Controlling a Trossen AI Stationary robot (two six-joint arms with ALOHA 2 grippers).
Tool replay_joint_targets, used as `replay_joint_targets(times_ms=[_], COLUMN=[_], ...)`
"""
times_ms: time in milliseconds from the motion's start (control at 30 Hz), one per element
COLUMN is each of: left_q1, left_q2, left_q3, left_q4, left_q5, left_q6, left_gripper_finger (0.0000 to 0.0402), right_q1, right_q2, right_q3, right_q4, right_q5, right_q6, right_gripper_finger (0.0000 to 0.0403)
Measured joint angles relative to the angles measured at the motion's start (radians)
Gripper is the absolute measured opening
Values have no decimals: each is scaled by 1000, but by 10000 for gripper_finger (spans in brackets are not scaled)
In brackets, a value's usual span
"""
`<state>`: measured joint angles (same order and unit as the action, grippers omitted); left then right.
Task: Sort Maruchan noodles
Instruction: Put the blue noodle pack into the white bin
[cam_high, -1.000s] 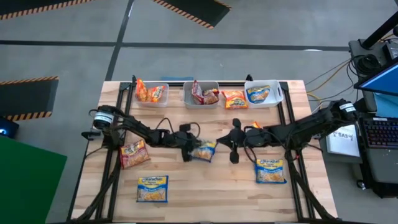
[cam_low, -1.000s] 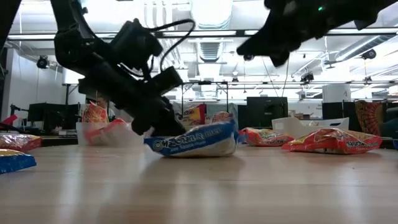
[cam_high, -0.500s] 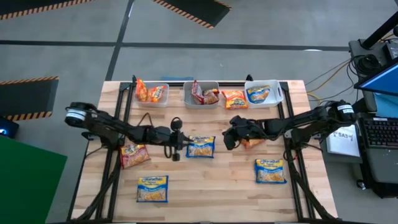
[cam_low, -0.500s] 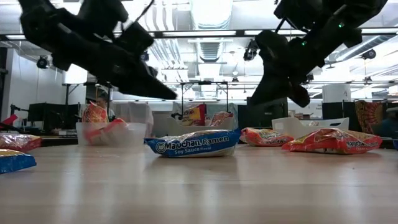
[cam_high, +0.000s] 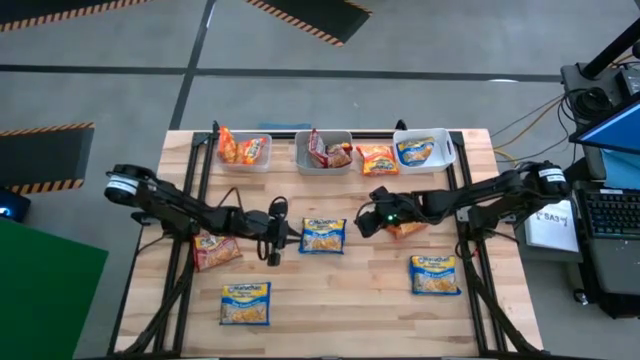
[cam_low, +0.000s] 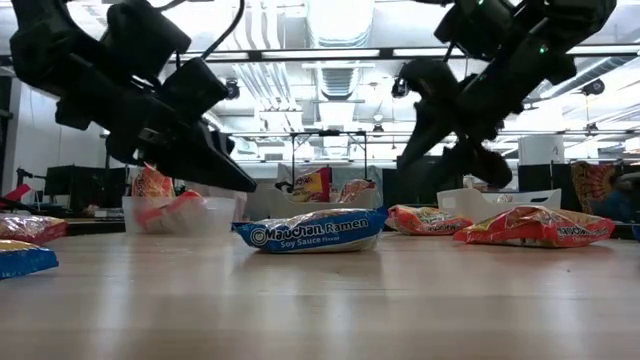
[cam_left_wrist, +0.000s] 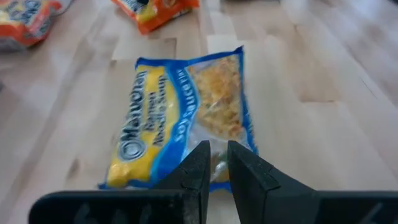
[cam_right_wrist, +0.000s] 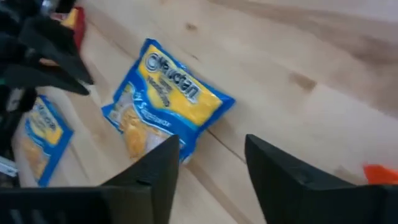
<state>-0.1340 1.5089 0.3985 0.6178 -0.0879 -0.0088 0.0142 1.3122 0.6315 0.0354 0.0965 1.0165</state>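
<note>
Blue soy-sauce Maruchan packet (cam_high: 323, 236) flat on the wooden table (cam_high: 350, 310) at its middle, left gripper (cam_left_wrist: 213, 163) just beside it, fingers nearly together and empty, right gripper (cam_right_wrist: 208, 155) on its other side, fingers apart, holding nothing.
</note>
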Motion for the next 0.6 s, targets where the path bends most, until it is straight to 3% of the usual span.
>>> replay_joint_targets(times_ms=[333, 600], left_q1=[-62, -68], left_q2=[125, 238], left_q3=[62, 98], left_q4=[60, 53], left_q5=[2, -4], left_q6=[-10, -10], left_gripper_finger=[39, 39], right_q1=[0, -15], right_q2=[200, 312], right_q3=[1, 22], right_q4=[282, 348], right_q5=[-82, -74], right_q6=[31, 31], right_gripper_finger=[248, 275])
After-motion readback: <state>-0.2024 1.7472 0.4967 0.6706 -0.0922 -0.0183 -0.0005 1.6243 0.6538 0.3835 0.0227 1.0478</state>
